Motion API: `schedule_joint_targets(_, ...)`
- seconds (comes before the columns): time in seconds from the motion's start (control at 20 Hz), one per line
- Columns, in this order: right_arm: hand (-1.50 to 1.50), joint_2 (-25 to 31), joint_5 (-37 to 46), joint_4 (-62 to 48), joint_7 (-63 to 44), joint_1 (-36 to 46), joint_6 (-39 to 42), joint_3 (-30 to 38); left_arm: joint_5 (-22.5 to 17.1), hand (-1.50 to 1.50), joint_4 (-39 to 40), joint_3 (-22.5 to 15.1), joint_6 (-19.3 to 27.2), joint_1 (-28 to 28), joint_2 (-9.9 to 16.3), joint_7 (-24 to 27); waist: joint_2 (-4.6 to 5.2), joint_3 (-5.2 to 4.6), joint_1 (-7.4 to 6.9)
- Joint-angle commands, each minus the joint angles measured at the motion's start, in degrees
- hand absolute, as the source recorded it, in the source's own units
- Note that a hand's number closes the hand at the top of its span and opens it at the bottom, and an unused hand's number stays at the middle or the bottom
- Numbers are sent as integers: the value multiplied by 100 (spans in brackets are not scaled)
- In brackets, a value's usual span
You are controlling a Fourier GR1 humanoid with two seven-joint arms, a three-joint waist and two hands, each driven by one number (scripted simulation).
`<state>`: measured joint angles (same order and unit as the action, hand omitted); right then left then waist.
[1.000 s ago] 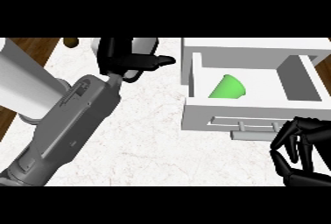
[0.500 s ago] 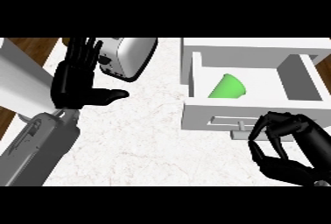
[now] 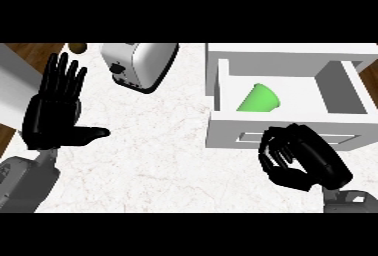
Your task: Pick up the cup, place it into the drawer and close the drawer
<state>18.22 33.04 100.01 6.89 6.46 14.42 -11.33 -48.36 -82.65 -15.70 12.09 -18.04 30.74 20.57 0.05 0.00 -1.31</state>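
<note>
Cup in the open drawer, right hand at the drawer front.

Drawer [image 3: 221, 90] stands open at far right; the right hand [image 3: 303, 160], fingers curled on nothing, sits just near its front and should push squarely at mid-panel to shut it. Left hand [image 3: 55, 110] rests open, fingers spread, far left. Green cup [image 3: 258, 98] lies tipped inside, apart from both hands.

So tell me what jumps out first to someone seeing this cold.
The green cup lying in the open white drawer at upper right. Then the black right hand, fingers curled, at the drawer's front. At left, the left hand rests open, fingers up, near a toaster.
</note>
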Motion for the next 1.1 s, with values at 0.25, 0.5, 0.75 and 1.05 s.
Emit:
schedule_joint_targets(0.25, -150, -453, 1158, -2099, 340, 845, -658, -330, -96, -150, -367, 772, -805, 862, 385, -94, 1, 1, 59)
schedule_joint_targets(0.5, -150, -512, 1352, -3565, 775, 1721, -817, -18, 61, -150, 27, 958, -1496, 1256, 181, 298, 11, 0, 53)
schedule_joint_targets(0.75, -150, -807, 1557, -5231, 1326, 2330, -1467, 223, -63, -150, 518, 1377, -1941, 983, 232, 88, 25, 1, 58)
schedule_joint_targets(1.05, -150, -597, 1220, -6846, 1921, 3622, -1213, 931, 275, -150, -153, 1254, -1973, 1638, -2, 296, 44, 6, -69)
